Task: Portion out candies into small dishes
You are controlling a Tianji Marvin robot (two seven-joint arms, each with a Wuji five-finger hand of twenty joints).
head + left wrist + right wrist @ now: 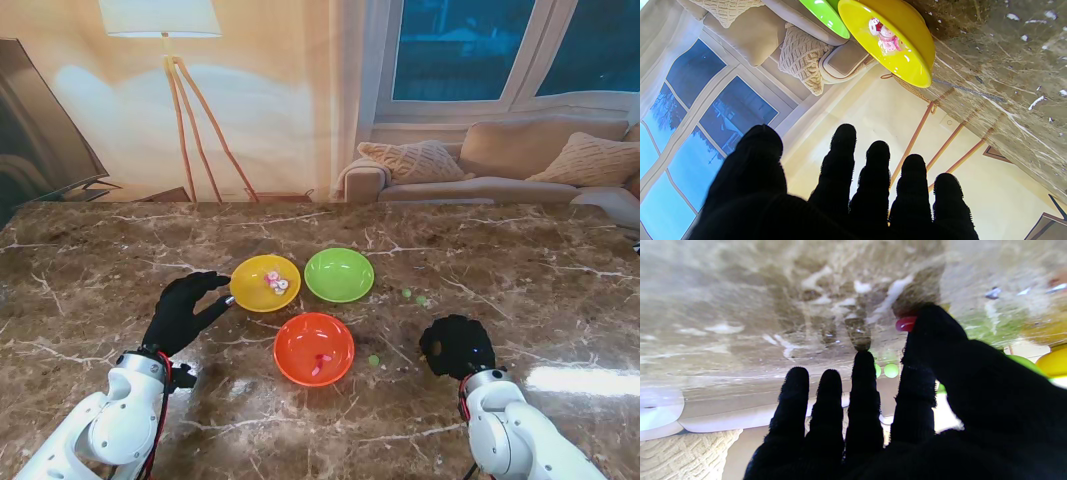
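Left hand [185, 312] released beside yellow dish [265, 283]; right hand [457, 346] fingers [933, 326] part open beside red candy [906, 323] on surface [90, 270].

Three dishes [339, 274], three loose green candies [421, 300], two hands [185, 309]

A brown marble table top [90, 290] veined in white fills the foreground; behind it stand a beige sofa [520, 170] with knitted cushions [412, 160] and a wooden tripod floor lamp [172, 60].
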